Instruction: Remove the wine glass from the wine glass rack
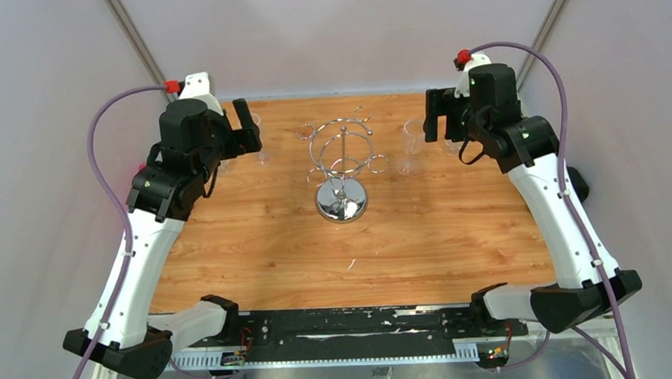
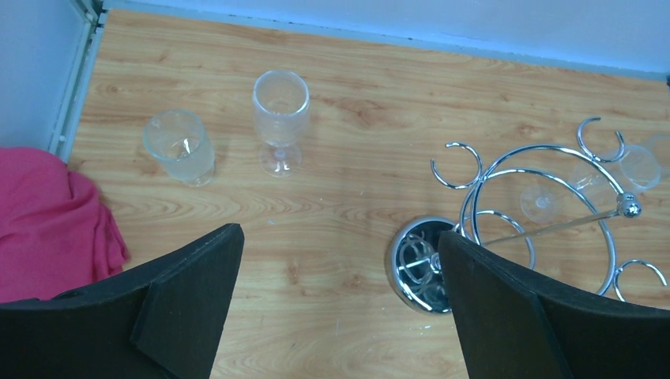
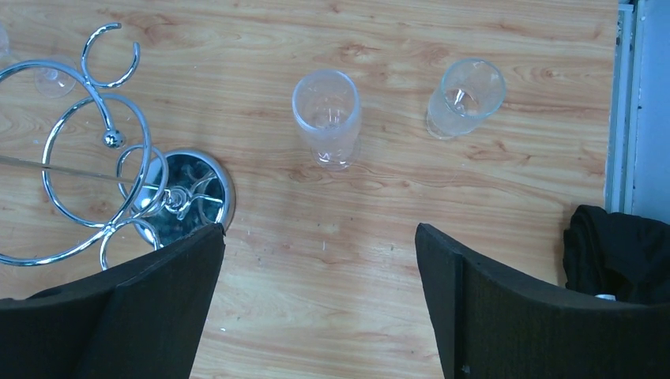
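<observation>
Left gripper [image 2: 340, 237] spread, pink cloth [image 2: 47, 225] alongside, right wrist shows black cloth [image 3: 624, 245]

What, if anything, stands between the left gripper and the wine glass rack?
Nothing visible does. In the left wrist view, only bare table lies between the open left gripper and the wine glass rack, which stands to its right. One glass and a second glass stand farther back and to the left, off that line.

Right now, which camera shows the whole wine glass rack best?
Top external: the wine glass rack stands whole, base to loops, unblocked. Left wrist hides part of its base behind a finger; right wrist crops its loops at the edge.
</observation>
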`<action>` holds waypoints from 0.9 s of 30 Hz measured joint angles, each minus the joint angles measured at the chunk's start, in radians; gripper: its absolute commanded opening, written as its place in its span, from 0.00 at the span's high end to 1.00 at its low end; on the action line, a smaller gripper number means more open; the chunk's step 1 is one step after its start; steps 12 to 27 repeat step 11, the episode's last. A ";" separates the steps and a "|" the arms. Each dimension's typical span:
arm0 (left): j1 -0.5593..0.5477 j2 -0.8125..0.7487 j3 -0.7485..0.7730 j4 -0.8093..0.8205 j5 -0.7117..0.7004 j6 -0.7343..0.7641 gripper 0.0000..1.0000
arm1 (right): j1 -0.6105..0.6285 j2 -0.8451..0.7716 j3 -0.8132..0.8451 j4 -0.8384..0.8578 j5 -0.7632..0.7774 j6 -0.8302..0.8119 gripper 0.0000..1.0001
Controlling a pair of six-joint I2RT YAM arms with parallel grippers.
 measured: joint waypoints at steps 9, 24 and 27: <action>0.000 -0.004 0.000 0.007 0.011 0.000 0.00 | 0.000 -0.029 -0.042 0.015 0.030 -0.004 0.01; 0.000 -0.004 0.000 0.008 0.012 0.000 0.00 | 0.001 -0.029 -0.043 0.014 0.048 -0.009 0.01; 0.000 -0.004 0.000 0.008 0.012 0.000 0.00 | 0.001 -0.029 -0.043 0.014 0.048 -0.009 0.01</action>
